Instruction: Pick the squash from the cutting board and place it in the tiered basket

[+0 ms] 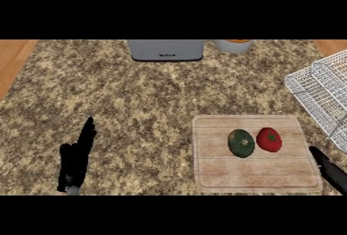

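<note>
One grey appliance [166, 50], label possibly "Tefal".

We see a speckled tan-and-brown granite counter [136, 101] filling most of the frame. Strips of orange-brown wood [13, 59] show at the upper left and upper right corners. The light falls evenly, casting only soft shadows.

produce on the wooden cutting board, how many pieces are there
2. A dark green round squash lies left of a red tomato, close together, on the pale wooden cutting board's upper middle part. Nothing seems hidden.
</note>
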Available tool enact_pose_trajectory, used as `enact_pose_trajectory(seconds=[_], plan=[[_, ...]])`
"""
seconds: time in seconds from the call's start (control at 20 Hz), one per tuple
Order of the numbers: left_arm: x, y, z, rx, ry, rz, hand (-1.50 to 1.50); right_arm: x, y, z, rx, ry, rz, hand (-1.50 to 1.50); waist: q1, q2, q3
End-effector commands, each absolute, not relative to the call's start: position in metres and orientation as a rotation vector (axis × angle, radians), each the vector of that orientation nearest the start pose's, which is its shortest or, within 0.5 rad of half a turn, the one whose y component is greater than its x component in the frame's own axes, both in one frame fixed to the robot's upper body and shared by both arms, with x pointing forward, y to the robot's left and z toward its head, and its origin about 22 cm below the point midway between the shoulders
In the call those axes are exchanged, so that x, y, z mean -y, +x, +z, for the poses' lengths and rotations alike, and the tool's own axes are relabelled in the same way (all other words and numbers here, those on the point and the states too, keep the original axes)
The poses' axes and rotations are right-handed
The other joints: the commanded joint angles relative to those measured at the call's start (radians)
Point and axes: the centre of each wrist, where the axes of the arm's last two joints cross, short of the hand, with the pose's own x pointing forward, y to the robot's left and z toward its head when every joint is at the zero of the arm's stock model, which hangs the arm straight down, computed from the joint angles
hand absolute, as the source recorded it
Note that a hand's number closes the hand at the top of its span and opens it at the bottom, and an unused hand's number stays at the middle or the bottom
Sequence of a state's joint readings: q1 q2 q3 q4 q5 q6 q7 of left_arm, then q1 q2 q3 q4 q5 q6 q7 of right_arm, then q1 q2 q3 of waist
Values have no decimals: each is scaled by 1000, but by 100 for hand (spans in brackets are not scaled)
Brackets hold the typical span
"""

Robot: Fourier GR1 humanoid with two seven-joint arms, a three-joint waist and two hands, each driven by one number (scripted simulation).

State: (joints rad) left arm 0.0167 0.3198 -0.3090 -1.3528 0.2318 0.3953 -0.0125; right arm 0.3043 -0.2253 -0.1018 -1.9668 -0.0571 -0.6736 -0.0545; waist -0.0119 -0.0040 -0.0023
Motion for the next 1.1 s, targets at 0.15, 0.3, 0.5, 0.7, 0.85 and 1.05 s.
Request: enact_pose_trajectory(seconds=[0.15, 0.3, 0.5, 0.7, 0.85, 1.05], plan=[[-244, 209, -57, 1306, 255, -31, 0, 299, 115, 63, 1363, -761, -53, -150, 15, 8, -6], [-243, 216, -54, 1297, 242, -34, 0, 302, 115, 79, 1273, -859, 113, -150, 26, 15, -8], [-241, 214, -53, 1323, 235, -53, 0, 291, 110, 98, 1128, -950, 221, -150, 45, 20, -10], [-240, 213, -55, 1316, 244, -52, 0, 272, 123, 130, 1065, -1049, 199, -150, 49, 15, -5], [-243, 224, -40, 1311, 228, -44, 0, 249, 124, 131, 990, -1093, 232, -150, 41, 11, -3], [-224, 213, -50, 1313, 236, -52, 0, 215, 158, 122, 963, -1112, 268, -150, 48, 9, -1]])
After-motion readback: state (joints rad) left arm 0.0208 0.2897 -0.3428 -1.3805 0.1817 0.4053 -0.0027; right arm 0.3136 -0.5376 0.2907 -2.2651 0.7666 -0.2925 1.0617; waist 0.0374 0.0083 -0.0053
